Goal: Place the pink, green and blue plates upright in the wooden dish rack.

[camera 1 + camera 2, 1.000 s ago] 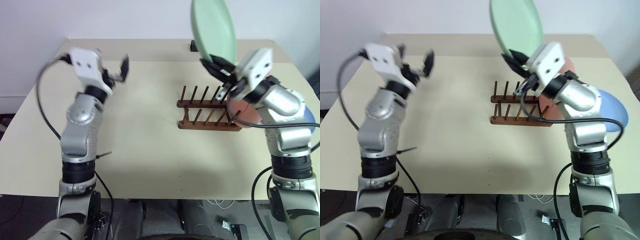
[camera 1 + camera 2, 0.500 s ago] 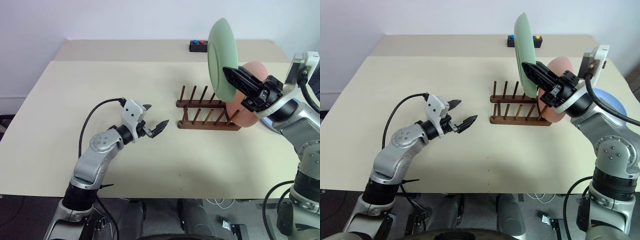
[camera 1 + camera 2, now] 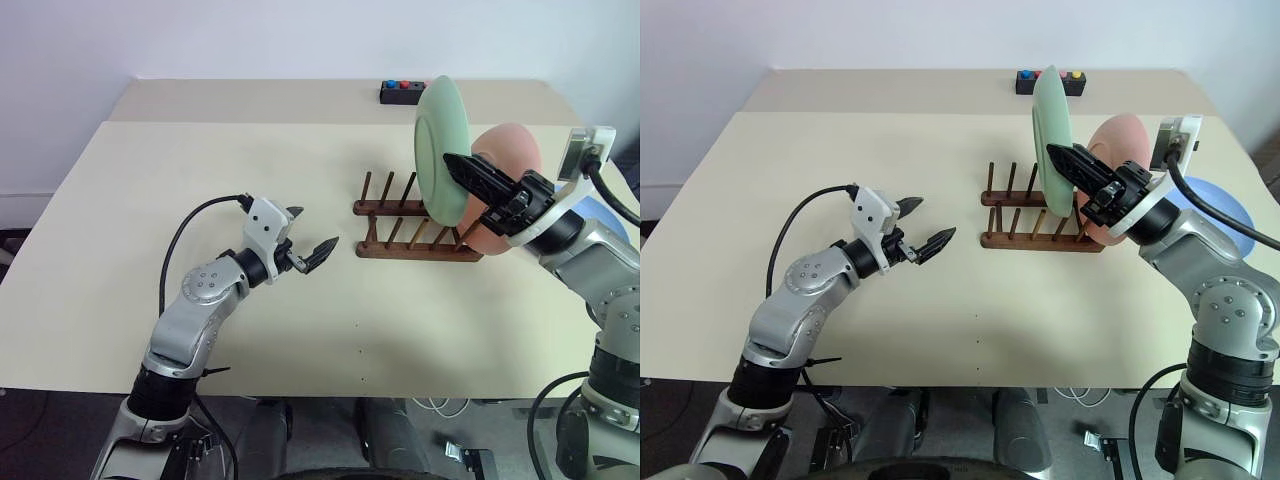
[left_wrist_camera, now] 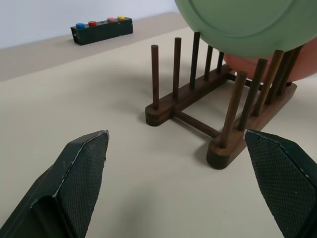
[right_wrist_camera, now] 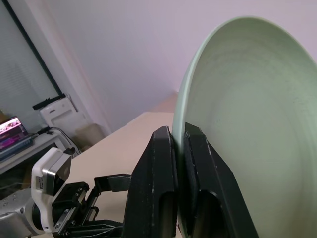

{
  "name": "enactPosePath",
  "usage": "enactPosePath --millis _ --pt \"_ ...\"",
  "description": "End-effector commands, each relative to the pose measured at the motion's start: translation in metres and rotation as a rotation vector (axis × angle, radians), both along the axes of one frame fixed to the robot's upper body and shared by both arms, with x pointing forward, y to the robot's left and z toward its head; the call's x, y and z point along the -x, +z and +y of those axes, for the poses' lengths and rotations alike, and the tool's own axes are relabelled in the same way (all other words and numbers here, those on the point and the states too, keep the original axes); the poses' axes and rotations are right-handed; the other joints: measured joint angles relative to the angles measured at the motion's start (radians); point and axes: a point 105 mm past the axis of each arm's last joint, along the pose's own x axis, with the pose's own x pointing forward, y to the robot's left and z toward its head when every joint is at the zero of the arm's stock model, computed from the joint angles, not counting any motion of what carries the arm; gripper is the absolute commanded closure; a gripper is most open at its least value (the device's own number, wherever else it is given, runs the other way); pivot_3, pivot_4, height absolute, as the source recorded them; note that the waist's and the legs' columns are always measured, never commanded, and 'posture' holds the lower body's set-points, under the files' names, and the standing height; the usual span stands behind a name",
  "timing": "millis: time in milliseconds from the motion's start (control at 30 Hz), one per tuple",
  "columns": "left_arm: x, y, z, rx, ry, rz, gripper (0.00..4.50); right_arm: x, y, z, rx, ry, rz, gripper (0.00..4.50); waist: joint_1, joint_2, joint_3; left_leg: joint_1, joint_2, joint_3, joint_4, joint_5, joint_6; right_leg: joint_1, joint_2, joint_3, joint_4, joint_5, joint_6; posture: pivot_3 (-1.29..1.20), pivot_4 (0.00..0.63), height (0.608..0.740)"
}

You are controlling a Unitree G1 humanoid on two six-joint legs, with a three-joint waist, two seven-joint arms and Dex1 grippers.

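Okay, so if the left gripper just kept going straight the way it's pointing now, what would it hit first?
Most likely the wooden dish rack. The open left gripper points level across the table at the rack's near end, with only bare table between them. The green plate hangs above that line, though depth is hard to judge.

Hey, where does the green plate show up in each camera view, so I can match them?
Left eye: green plate upright above the wooden dish rack, right of centre.
Right eye: edge-on over the rack.
Left wrist: upper right corner, behind the pegs.
Right wrist: fills the right side, pinched by the right gripper.
Shared landmark: the pink plate behind it.
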Motion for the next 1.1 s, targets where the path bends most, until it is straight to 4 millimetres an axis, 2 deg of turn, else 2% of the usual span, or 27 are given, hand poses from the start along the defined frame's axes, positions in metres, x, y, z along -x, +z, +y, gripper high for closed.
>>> enactPosePath --millis 33,233,333,400,567,900,1100 --pt "0.002 0.013 -0.002 0.011 -0.006 -0.05 0.02 0.001 0.011 -0.009 -0.075 -0.013 -0.016 4.5 0.0 0.0 0.0 0.0 0.0 0.0 0.0 0.0 0.0 0.0 0.0 0.0 0.0 0.0 0.0 0.0 0.15 0.734" --pt "0.001 0.012 -0.003 0.007 -0.008 -0.051 0.02 0.002 0.006 -0.007 -0.068 -0.011 0.004 4.5 0.0 0.0 0.0 0.0 0.0 0.0 0.0 0.0 0.0 0.0 0.0 0.0 0.0 0.0 0.0 0.0 0.15 0.734" --pt "0.001 0.012 -0.003 0.006 -0.009 -0.051 0.0 0.002 0.006 -0.007 -0.068 -0.013 0.004 3.47 0.0 0.0 0.0 0.0 0.0 0.0 0.0 0.0 0.0 0.0 0.0 0.0 0.0 0.0 0.0 0.0 0.15 0.734" --pt "0.001 0.012 -0.003 0.007 -0.01 -0.05 0.0 0.001 0.007 -0.008 -0.064 -0.026 0.0 2.6 0.0 0.0 0.0 0.0 0.0 0.0 0.0 0.0 0.0 0.0 0.0 0.0 0.0 0.0 0.0 0.0 0.15 0.734" --pt "0.002 0.012 -0.004 0.008 -0.011 -0.048 0.0 -0.002 0.009 -0.011 -0.049 -0.062 -0.015 0.05 0.0 0.0 0.0 0.0 0.0 0.0 0.0 0.0 0.0 0.0 0.0 0.0 0.0 0.0 0.0 0.0 0.15 0.734" --pt "0.002 0.012 -0.003 0.012 -0.01 -0.048 0.0 -0.005 0.021 -0.013 0.013 -0.094 -0.082 0.05 0.0 0.0 0.0 0.0 0.0 0.0 0.0 0.0 0.0 0.0 0.0 0.0 0.0 0.0 0.0 0.0 0.15 0.734" --pt "0.004 0.014 -0.005 0.023 -0.03 -0.052 0.0 0.003 0.034 -0.013 0.125 -0.096 -0.162 0.05 0.0 0.0 0.0 0.0 0.0 0.0 0.0 0.0 0.0 0.0 0.0 0.0 -0.001 0.0 0.0 0.0 0.15 0.734"
